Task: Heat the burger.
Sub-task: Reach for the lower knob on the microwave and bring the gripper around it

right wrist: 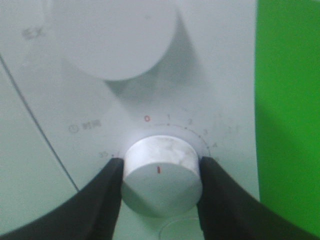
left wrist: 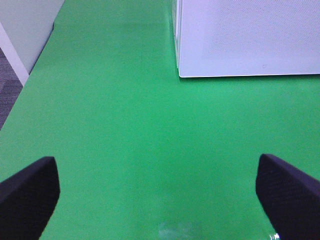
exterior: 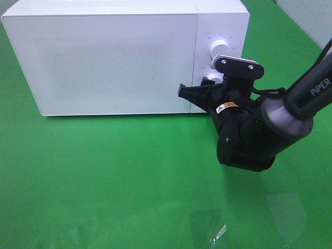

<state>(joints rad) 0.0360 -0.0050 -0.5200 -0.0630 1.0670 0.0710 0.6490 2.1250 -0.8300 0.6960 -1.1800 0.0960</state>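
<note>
Exterior high: lower knob (exterior: 211, 78) mostly behind right hand (exterior: 203, 87)

Microwave (exterior: 104, 57) at table (exterior: 104, 181) rear, R gripper (right wrist: 161, 167) astride its lower knob (right wrist: 162, 186) (upper knob (right wrist: 115, 35) just above).

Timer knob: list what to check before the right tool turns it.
1. Right tool clamped on both sides of the timer knob: ok.
2. Upper knob free of the tool: ok.
3. Microwave door shut: ok.
4. Burger inside: cannot tell, the door hides it.
5. Left tool open, away from the microwave: ok.
</note>
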